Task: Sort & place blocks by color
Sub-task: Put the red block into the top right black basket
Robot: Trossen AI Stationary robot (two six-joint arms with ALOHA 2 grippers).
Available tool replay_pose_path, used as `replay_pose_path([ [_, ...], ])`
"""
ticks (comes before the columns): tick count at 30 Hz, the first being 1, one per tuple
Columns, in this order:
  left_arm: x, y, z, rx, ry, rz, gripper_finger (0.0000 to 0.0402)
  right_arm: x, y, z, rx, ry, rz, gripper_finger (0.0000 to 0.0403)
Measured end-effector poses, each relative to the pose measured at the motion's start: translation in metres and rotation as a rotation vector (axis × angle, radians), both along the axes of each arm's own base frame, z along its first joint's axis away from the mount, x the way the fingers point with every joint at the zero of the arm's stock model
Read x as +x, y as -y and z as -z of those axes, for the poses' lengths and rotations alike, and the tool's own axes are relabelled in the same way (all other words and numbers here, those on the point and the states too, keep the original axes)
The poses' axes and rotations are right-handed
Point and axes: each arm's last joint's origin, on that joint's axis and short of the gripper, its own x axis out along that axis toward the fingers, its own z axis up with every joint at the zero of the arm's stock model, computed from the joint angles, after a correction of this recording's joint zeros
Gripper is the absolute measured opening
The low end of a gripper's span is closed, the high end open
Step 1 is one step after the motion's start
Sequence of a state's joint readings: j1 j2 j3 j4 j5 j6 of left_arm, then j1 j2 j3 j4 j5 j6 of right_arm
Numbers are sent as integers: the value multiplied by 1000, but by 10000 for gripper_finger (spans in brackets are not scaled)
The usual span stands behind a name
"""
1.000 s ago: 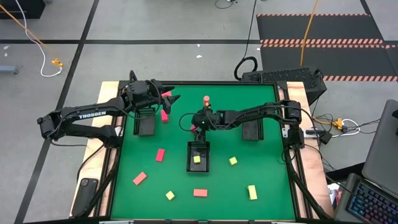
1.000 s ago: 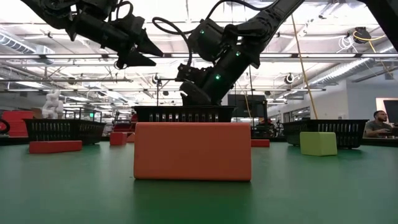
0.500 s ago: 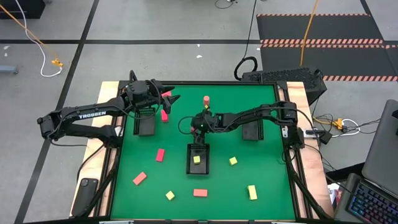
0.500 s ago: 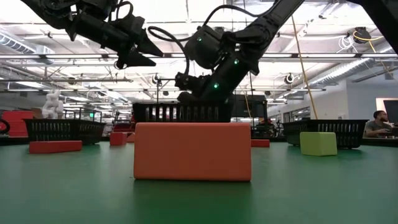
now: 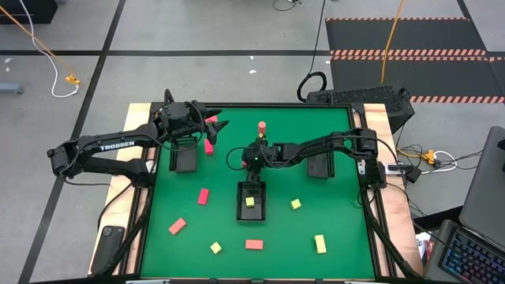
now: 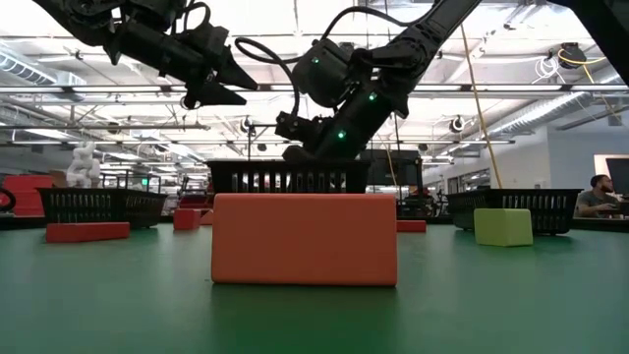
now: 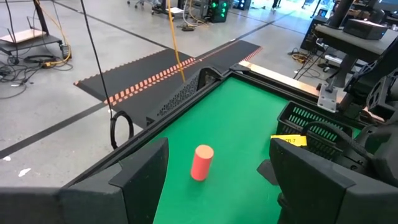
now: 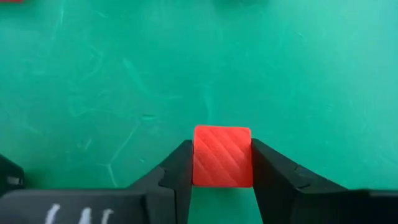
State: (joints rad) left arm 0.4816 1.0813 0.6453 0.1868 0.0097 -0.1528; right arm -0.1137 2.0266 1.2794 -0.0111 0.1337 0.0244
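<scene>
Red cube [image 8: 222,156] sat clamped between the right gripper's [image 8: 222,163] fingers on the green table [image 8: 93,74], while the left gripper [image 7: 217,171] hung open above the table's far edge.

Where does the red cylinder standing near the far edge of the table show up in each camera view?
High view: the red cylinder stands upright near the far edge, just beyond the right gripper.
Low view: not visible.
Left wrist view: upright on the green mat, between the left gripper fingers.
Right wrist view: not in it.
Shared landmark: the green mat.
</scene>
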Motion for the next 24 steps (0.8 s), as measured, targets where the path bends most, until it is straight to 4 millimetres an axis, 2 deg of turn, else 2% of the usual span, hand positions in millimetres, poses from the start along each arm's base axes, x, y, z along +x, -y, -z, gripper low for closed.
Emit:
replay_pose_path([
  [3,0,0,0,-2,-4,0,282,-2,3,0,-16,-24,-13,118],
  [6,0,0,1,-4,-8,0,282,-9,6,-9,-43,-70,-19,118],
  [8,0,0,2,-11,-20,0,282,-18,8,-24,-82,-104,-4,118],
  [10,-1,0,3,-17,-29,0,282,-29,7,-48,-126,-112,16,118],
  [14,-1,1,3,-27,-26,-2,282,-63,4,-92,-130,-175,60,118],
  [18,1,4,3,-31,-23,11,282,-107,0,-114,-95,-253,155,118],
  [20,2,6,3,-28,-16,21,282,-130,-1,-114,-67,-283,208,118],
  [24,4,9,0,-17,7,28,282,-174,-3,-99,-10,-291,306,118],
])
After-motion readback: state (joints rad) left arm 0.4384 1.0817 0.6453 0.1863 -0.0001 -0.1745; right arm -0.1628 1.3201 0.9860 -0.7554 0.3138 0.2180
